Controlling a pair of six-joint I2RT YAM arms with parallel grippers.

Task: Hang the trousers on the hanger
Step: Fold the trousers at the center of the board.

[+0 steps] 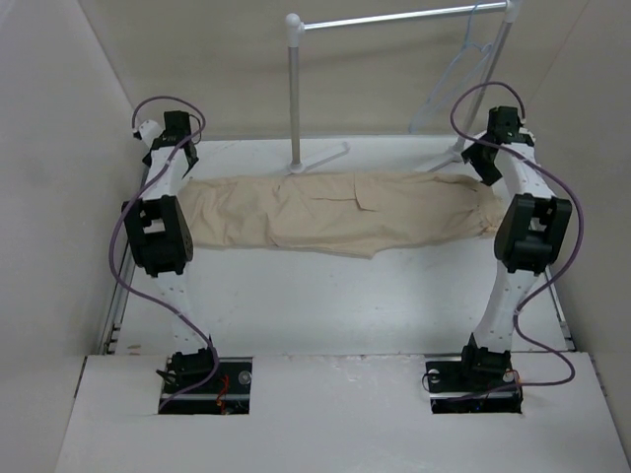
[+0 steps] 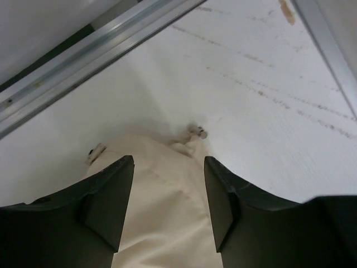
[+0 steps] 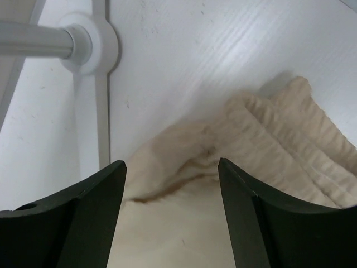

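Noting left gripper (image 2: 168, 167) spread, fingers astride one end of the trousers (image 1: 335, 212) | right gripper (image 3: 172, 167) likewise spread over the gathered opposite end | we find the trousers lying flat, lengthwise across the table (image 1: 325, 296) between both arms | hanger (image 1: 446, 81) hangs from the rack (image 1: 394, 18) bar, far right, apart from the cloth.

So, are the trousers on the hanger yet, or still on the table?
Still on the table. The trousers lie stretched flat across it, and the hanger hangs bare from the rack bar.
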